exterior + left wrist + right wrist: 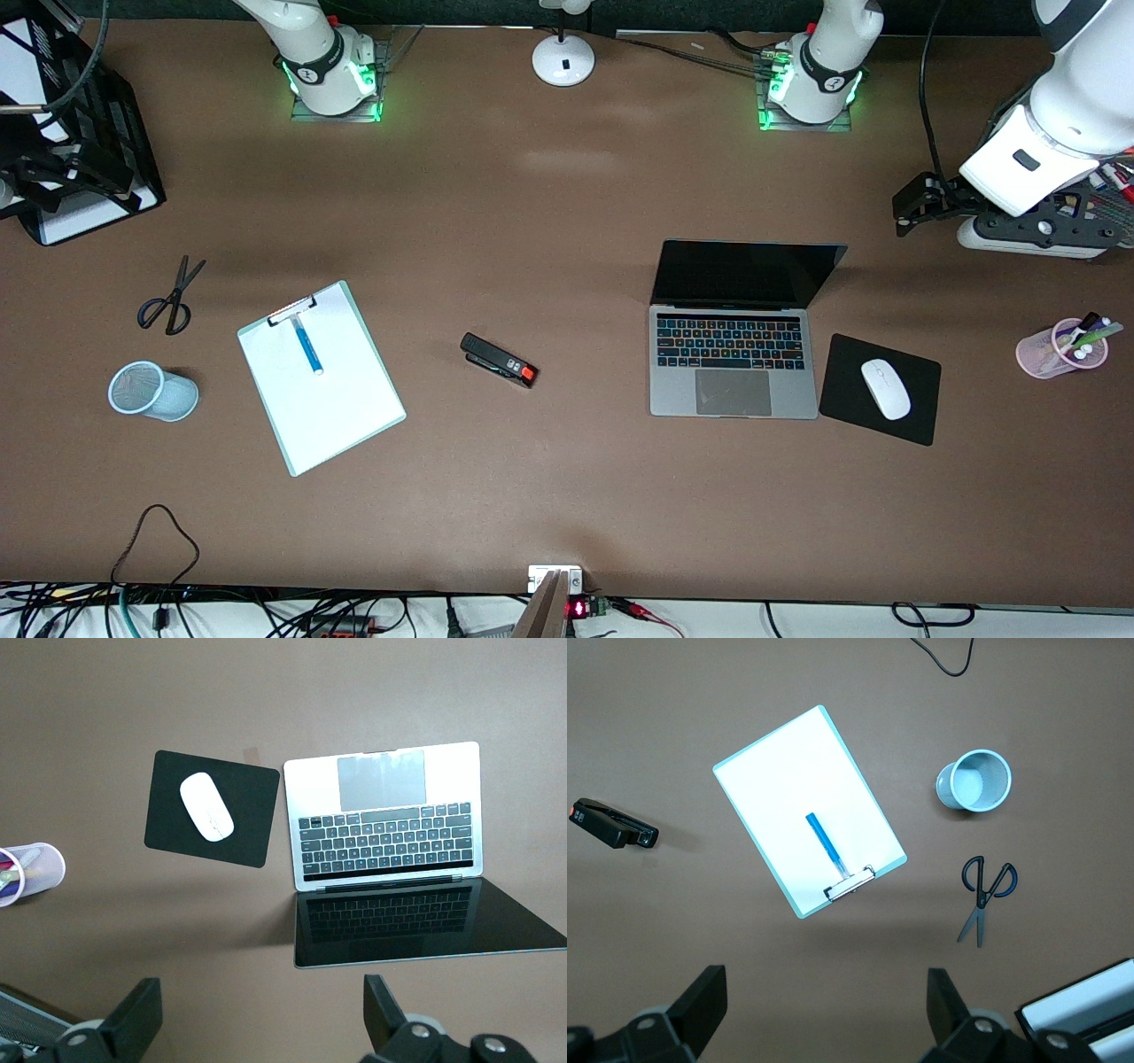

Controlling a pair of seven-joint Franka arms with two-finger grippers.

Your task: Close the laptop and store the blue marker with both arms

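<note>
1. Containers: 2 cups. Blue mesh cup (152, 391) at right arm's end of counter (549, 221), standing upright in front view, nothing seen inside. Pink cup (1060, 348) at left arm's end holds several pens w/ white tips.
2. Counts: 1 laptop (733, 354), lid up, screen black. 1 blue marker (306, 345) lying on clipboard (321, 377), one end near the clip. 1 scissors (171, 299), 1 stapler (499, 359), 1 mouse (885, 388) on black pad (880, 387).
3. Around: stapler sits betw. clipboard & laptop; pad just beside laptop, toward left arm's end. Black wire rack (75, 133) at right arm's end.
4. Left claw (261, 1019) spread, up over counter by laptop's screen edge. Right claw (824, 1014) spread, up over counter near clipboard's clip end. Both hold nothing.
</note>
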